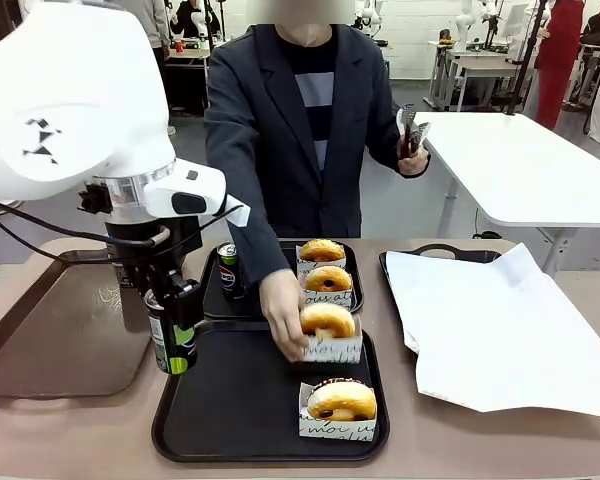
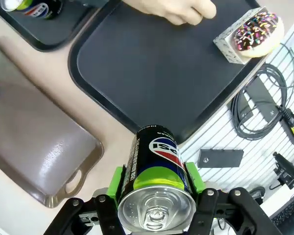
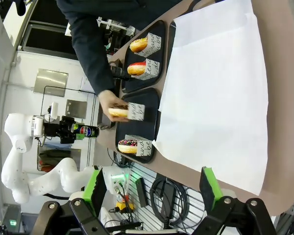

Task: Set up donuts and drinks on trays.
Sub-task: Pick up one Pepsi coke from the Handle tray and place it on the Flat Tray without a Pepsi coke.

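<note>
Two trays got loaded: left gripper [image 2: 156, 196] clamped a can [image 2: 156, 171] above near tray [image 1: 230, 410], while person's hand [image 1: 283, 312] set down sleeved donut [image 1: 328, 322]; right gripper [image 3: 152, 188] idled, spread apart.

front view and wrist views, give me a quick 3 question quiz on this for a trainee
1. True or false: the left gripper is shut on a soda can.
2. How many sleeved donuts sit on the far black tray? A) one B) two C) three
3. What is the person's hand doing at the near black tray?

Key
1. True; the green pads clamp the can's sides.
2. B; two golden donuts, with another can beside them.
3. It holds a golden sleeved donut at the tray's far edge, behind the chocolate-iced donut.
</note>
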`<state>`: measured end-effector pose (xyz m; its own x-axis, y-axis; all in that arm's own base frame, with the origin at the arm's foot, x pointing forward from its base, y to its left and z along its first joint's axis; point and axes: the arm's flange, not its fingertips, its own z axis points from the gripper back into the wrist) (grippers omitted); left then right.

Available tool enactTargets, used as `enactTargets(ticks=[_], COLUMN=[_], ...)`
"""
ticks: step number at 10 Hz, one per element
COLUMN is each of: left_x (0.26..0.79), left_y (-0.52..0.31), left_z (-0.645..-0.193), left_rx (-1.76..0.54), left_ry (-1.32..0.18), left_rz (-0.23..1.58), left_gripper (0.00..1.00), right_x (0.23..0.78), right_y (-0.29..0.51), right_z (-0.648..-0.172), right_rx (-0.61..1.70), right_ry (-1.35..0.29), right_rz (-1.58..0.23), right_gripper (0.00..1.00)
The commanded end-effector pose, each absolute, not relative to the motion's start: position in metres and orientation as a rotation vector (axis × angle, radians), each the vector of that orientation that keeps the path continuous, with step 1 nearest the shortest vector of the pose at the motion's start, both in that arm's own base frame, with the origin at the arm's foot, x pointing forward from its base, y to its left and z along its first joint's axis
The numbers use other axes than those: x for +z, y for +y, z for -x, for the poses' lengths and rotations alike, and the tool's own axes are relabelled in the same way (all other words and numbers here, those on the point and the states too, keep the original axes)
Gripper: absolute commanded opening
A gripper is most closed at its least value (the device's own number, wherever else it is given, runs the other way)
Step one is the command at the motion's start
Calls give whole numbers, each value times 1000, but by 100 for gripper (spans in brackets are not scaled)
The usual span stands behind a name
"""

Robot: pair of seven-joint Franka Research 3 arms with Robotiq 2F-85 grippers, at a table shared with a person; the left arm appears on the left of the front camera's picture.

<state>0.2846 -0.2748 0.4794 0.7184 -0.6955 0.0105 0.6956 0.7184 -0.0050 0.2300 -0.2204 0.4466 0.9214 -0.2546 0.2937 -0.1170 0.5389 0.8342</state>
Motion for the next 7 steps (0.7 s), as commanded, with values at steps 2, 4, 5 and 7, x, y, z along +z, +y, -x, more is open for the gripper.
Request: enactTargets(ticks=[2, 4, 5, 7], left_x=[509, 547, 549, 537], left_y=[-251, -209, -201, -207], left_z=[-252, -209, -198, -214], left_rx=[-839, -866, -861, -846], left_ry=[97, 38, 17, 43], left_rz=[3, -6, -20, -46], left_gripper=[59, 59, 59, 59], right_x=[446, 446, 446, 446], right_y=[-220, -220, -220, -220], right_z=[-231, -231, -231, -231], right_rx=[-72, -72, -72, -72], right_ry=[-432, -432, -432, -432], right_rz=[-1023, -1023, -1023, -1023], right_gripper=[100, 100, 100, 100])
